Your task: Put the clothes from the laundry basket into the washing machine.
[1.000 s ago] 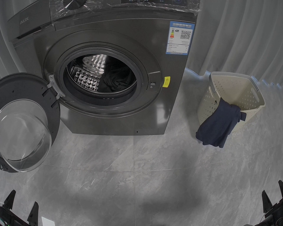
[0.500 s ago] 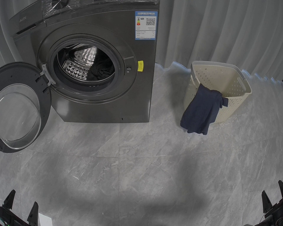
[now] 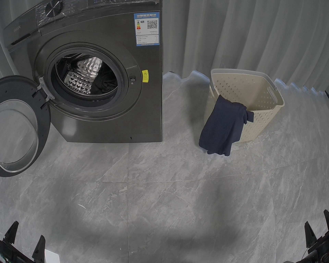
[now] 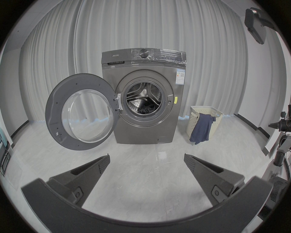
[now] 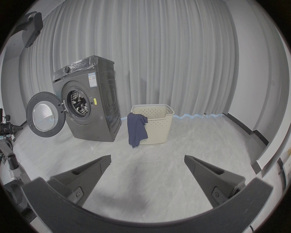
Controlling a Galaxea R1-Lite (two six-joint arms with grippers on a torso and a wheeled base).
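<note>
Grey marble-look tiled floor (image 3: 192, 205), pale pleated curtains (image 3: 246, 34) along the back — dark skirting (image 5: 242, 124), soft even light

Soft, even light fills the room. The drum (image 3: 82, 73) glints brightly inside the washer (image 3: 102, 116), and the film (image 3: 85, 5) on its top shines. The glossy floor (image 3: 178, 191) carries a pale sheen. Both wrist views bow the curtain (image 3: 246, 34) strongly at the edges, with black corners.
</note>
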